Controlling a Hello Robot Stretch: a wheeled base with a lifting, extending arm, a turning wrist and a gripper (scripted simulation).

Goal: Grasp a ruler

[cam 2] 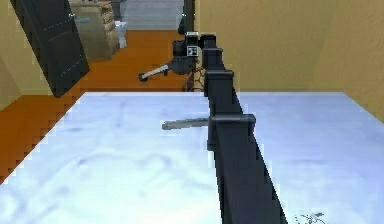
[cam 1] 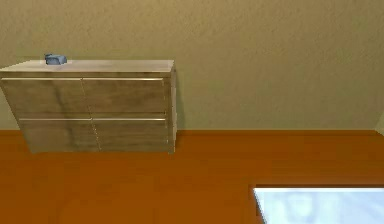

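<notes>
Forward view: low dresser (cam 1: pixel 92 105) of pale, streaked wood grain, boxy, with four wide drawer fronts marked by thin light lines. It stands against a matt tan wall (cam 1: pixel 270 60). At the left end of the dresser top, near the back edge, sits a small grey-blue lump (cam 1: pixel 54 60), too small to name. The floor (cam 1: pixel 140 185) is smooth orange-brown.

Arm side view: a white surface (cam 2: pixel 110 160) with faint bluish marbling and a straight far edge; its corner also shows in the forward view. The arm (cam 2: pixel 235 140), a dark square bar, crosses the surface toward that far edge. The gripper (cam 2: pixel 150 74) sits past the far edge, its thin fingers (cam 2: pixel 158 72) pointing toward the view's left. Only bare orange floor lies behind them, and nothing hangs there: the claw holds nothing.

Task item: a slim, flat, straight grey strip (cam 2: pixel 186 124) lies mid-surface, touching the arm's left flank. It is dull and unmarked at this range. It may be the ruler, or a fitting of the arm; cannot tell which.

Beyond the far edge stand a dark panelled door (cam 2: pixel 50 45) and a tan chest of drawers.
</notes>
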